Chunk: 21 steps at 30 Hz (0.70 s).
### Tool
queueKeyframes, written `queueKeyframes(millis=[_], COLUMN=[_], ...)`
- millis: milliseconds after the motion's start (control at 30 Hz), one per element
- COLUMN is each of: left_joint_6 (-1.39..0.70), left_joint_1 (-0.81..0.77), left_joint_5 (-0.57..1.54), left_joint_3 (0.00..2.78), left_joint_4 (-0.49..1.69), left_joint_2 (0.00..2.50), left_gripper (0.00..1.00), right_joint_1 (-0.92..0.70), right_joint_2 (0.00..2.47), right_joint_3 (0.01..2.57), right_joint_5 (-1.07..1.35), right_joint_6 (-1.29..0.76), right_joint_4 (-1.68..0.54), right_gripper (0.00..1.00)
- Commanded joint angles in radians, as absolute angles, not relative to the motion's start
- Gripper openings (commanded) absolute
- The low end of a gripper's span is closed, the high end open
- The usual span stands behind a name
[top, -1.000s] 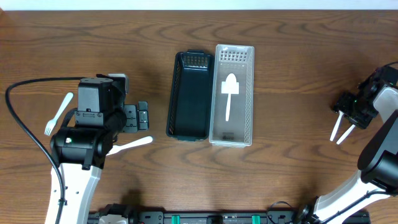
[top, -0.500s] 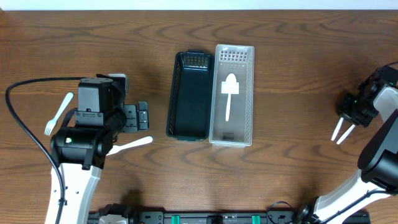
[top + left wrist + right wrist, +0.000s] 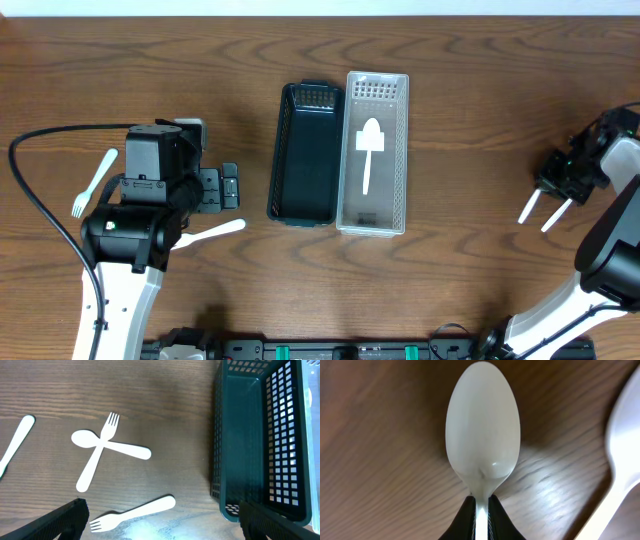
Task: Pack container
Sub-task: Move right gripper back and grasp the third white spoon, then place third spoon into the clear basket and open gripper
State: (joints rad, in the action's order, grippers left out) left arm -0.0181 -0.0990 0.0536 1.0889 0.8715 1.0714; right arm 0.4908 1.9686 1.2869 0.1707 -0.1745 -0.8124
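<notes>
Now we hold the white spoon [image 3: 482, 425] pinched at its thin neck in the right gripper [image 3: 480, 510], at the overhead frame's right edge, well apart from the central clear basket [image 3: 404, 150]. Such a narrow grip could let it swivel or slip, or snag the neighbouring utensil [image 3: 620, 460]. Our left gripper [image 3: 161, 517] hangs wide open over the forks [image 3: 90, 470].

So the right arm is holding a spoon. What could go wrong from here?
1. The right end effector grips the spoon only at its thin neck, so the spoon may swing or slip on the way to the clear basket.
2. Another white utensil lies close beside it on the table and could be knocked or dragged during the lift.
</notes>
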Motion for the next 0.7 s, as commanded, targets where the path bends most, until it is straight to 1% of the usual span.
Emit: queueKeyframes(millis=[0,167,333,400,500,667], left_joint_6=[-0.004,-0.004,-0.004,-0.004,-0.004,-0.004], left_joint_1=[-0.094,-0.094,-0.094,-0.094,-0.094,-0.094], left_joint_5=[0.056,0.056,0.056,0.056,0.056,0.056], left_joint_3=[1.107,1.107,1.107,1.107,1.107,1.107], left_joint_4=[0.874,0.874,0.874,0.874,0.874,0.875], left_joint_2=[1.066,1.066,1.066,1.066,1.066,1.066], left_gripper=[0.98,0.98,0.98,0.98,0.98,0.98], right_joint_1=[0.429,0.289,0.071,-0.019,-0.157,-0.338], right_joint_2=[1.886,1.774,1.718,1.72,1.749,1.837], right_joint_3=[1.415,1.597,1.68,1.68,1.68,1.68], right_joint_5=[0.235,0.233,0.233,0.232,0.167,0.041], right_joint_6=[-0.186,-0.203,-0.315,-0.361,-0.424,-0.447], right_joint_4=[-0.864,-0.989,-1.015,-0.999,-0.979,-0.952], right_gripper=[0.02,0.03,0.04,0.05,0.05,0.06])
